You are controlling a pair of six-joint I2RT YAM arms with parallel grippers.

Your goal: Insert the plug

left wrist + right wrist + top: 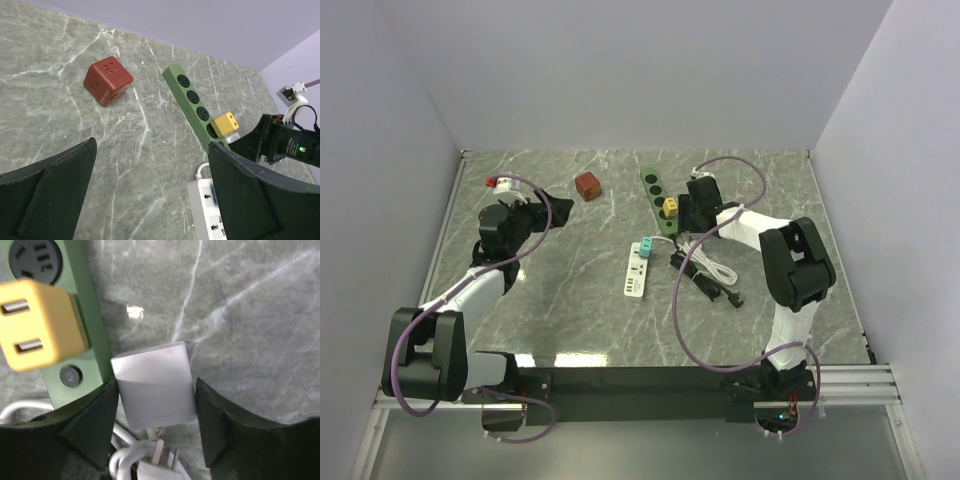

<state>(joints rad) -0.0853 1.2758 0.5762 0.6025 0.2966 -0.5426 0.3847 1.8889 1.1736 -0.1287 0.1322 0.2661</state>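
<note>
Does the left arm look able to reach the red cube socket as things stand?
Probably yes: the left gripper is open, facing the red cube socket, only bare table between them.

On the tabletop (570, 300), the cube socket (587, 186) lies left of the long power strip (653, 190), which carries an adapter (671, 207) (toward its near end); the plug (155, 385) sits just beside that end, the short power strip (637, 270) nearer still, left of the coiled cable (705, 268).
</note>
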